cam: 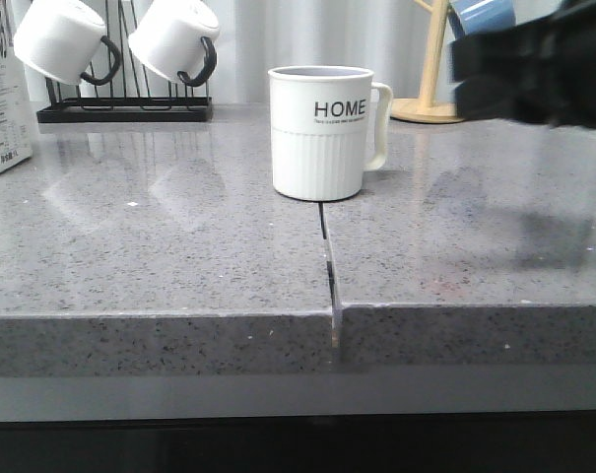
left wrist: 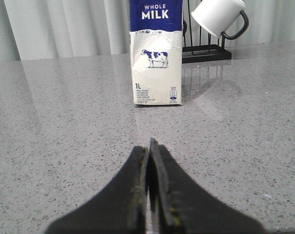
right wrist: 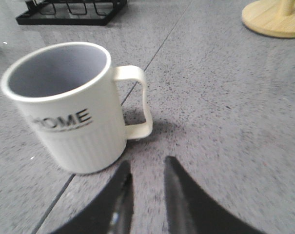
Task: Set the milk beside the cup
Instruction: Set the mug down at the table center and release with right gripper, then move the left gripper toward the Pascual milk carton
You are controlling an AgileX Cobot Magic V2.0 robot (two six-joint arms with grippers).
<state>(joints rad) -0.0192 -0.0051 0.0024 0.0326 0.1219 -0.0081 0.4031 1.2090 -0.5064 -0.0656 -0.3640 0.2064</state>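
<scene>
The milk (cam: 2, 99), a white carton, stands at the far left of the counter, cut off by the front view's edge. In the left wrist view its blue "WHOLE MILK" top and cow picture (left wrist: 156, 58) face me. My left gripper (left wrist: 148, 144) is shut and empty, some way short of the carton, well above the counter. The cup (cam: 322, 133), white and ribbed with "HOME" on it, stands upright mid-counter. My right gripper (right wrist: 147, 163) is slightly open and empty, off to the right of the cup (right wrist: 69, 107) and higher, clear of its handle. My right arm (cam: 534, 64) shows blurred at the upper right.
A black rack (cam: 125, 108) at the back left holds white mugs with black handles (cam: 61, 39), one showing in the left wrist view (left wrist: 218, 14). A wooden stand (cam: 430, 99) with a blue mug (cam: 483, 15) is at the back right. A seam (cam: 327, 266) runs from the cup to the front edge.
</scene>
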